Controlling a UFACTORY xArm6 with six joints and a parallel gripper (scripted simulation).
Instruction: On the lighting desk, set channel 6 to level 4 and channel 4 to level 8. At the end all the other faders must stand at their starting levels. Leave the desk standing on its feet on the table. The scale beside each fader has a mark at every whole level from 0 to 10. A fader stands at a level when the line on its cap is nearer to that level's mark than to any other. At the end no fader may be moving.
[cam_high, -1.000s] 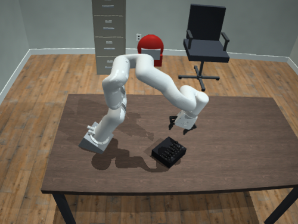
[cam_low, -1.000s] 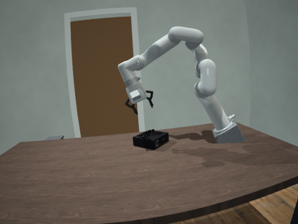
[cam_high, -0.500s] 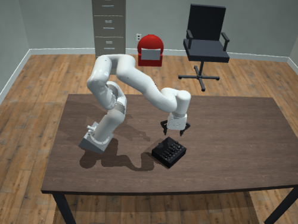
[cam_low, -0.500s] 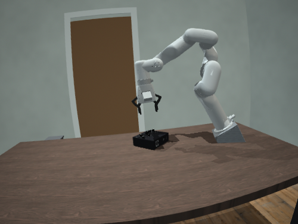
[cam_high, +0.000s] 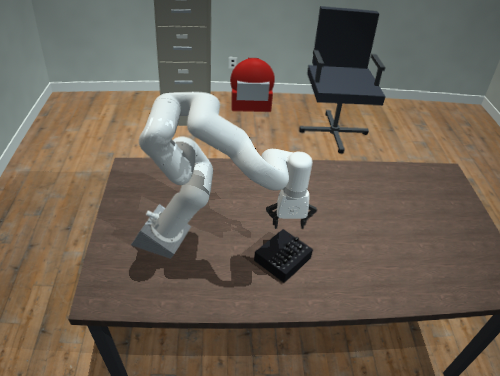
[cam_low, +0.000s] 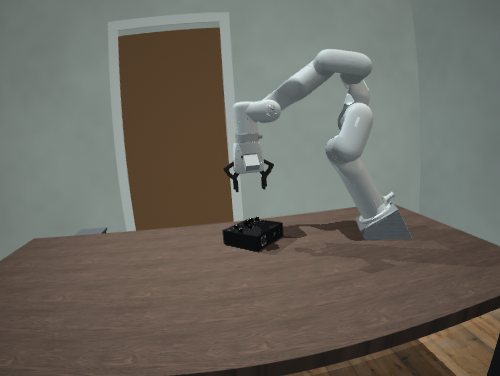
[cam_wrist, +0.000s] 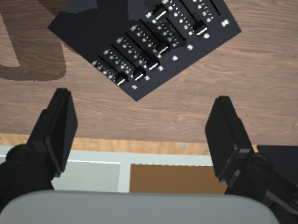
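We're looking down past our wide-open gripper (cam_wrist: 141, 135), with the black desk (cam_wrist: 107, 62) sitting up top on the wood table (cam_wrist: 165, 112), its fader caps (cam_wrist: 160, 13) catching some light.

The black lighting desk (cam_high: 272, 257) (cam_low: 242, 241) (cam_wrist: 95, 25) lies flat on the table (cam_high: 400, 240) (cam_low: 200, 300) (cam_wrist: 260, 85).

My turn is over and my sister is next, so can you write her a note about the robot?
Gripper: open, empty, pointing down above the lighting desk.
Desk: flat on the table.
Done: can't tell; fader levels are too small to read.
Left: check channels 6 and 4, set to 4 and 8; leave others alone.
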